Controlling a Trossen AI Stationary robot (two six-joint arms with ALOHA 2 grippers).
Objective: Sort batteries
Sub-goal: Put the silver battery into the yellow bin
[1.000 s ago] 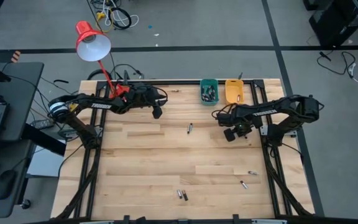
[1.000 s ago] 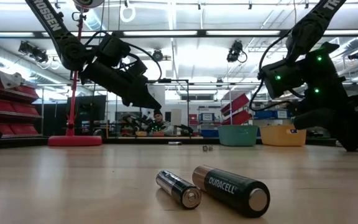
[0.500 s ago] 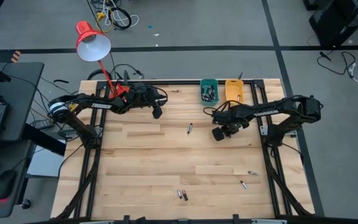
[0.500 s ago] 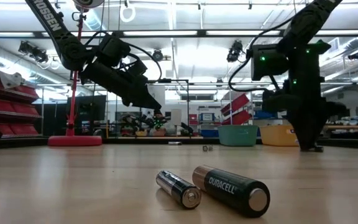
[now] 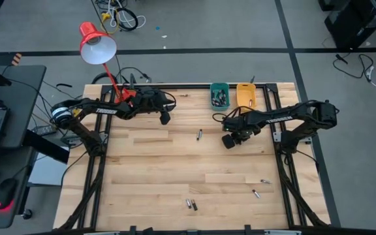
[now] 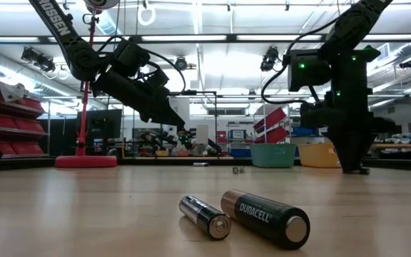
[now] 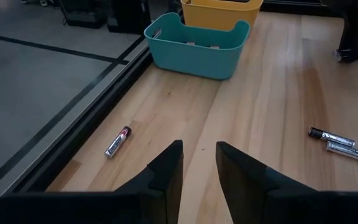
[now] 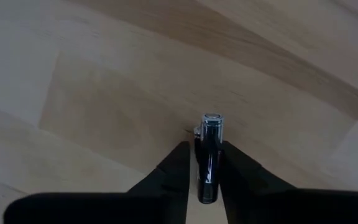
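Note:
My right gripper (image 5: 229, 140) hangs over the table's middle right, fingers pointing down, part open around a dark battery with a silvery end (image 8: 209, 155). My left gripper (image 5: 165, 118) hovers at the far left, open and empty; its wrist view (image 7: 199, 165) shows a gap between the fingers. Loose batteries lie flat on the wood: two side by side at the centre (image 5: 199, 135), also in the left wrist view (image 7: 342, 144); two at the near edge (image 5: 190, 203), large in the low view (image 6: 266, 216); two near right (image 5: 260, 187); one red-banded by the far edge (image 7: 117, 142). My right gripper has its two fingers either side of the battery's body (image 8: 207, 174), not yet pinching it, from above, pointing down. The battery lies flat on the table between the fingertips.
A teal bin (image 5: 219, 96) holding several batteries and a yellow bin (image 5: 245, 95) stand side by side at the far edge, beyond my right gripper. A red lamp (image 5: 97, 43) stands at the far left corner. Bare wood lies across the table's left half.
My right gripper has moved toward the table's left edge and tipped from a slant to pointing straight down, then stopped. My left arm has kept still.

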